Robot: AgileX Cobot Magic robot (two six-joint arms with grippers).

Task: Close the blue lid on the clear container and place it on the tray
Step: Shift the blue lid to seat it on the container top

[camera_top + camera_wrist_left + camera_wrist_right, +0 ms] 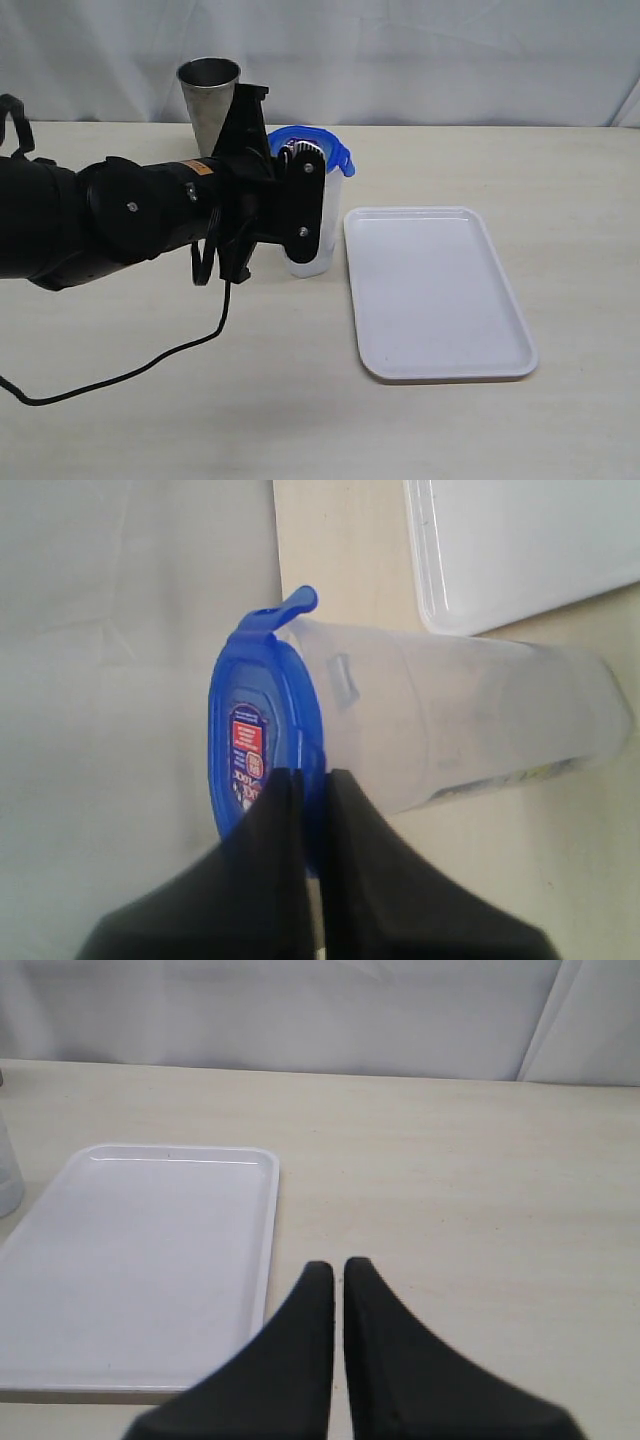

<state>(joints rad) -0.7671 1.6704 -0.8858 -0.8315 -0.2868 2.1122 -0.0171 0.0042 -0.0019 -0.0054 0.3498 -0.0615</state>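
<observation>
Blue lid (255,740) is sitting on the mouth of the clear container (470,730), w/ one flap (300,602) sticking out unlatched. L hand (310,780) is clenching tight, tips touching the lid's rim; can't tell if a flap is nipped btwn them. Step in hand, I'm judging: snapping the flaps down. Doing it well is meaning pressing each flap squarely & not tipping that tall, narrow body. Container is standing upright on the desk (500,430), just beside the tray (435,290), not on it yet, w/ a steel tumbler (208,95) behind. It's looking cloudy-clear; the lid is showing a red-blue sticker. R hand (338,1265) is hovering clenched & empty near the tray's edge.
</observation>
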